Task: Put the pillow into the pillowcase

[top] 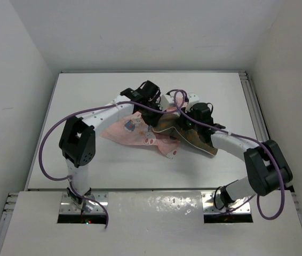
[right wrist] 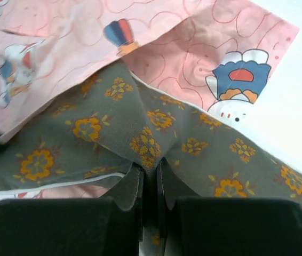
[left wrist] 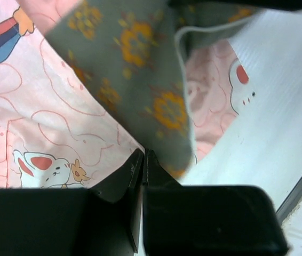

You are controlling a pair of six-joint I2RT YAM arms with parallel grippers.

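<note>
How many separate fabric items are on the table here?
2. The pillowcase lies mid-table beneath the left arm; the pillow lies at its right edge, partly under the pink cloth, pinched by the right hand. More may be hidden.

Thin matt pink cloth pillowcase [right wrist: 60,32], soft padded olive fabric pillow [right wrist: 113,122], smooth white table [top: 87,165]

A white table [top: 87,101] is closed in by plain white walls [top: 151,32] at its left, far and right edges. A metal rail [top: 251,101] runs along the right edge. A glossy white panel [top: 156,224] covers the near edge.
</note>
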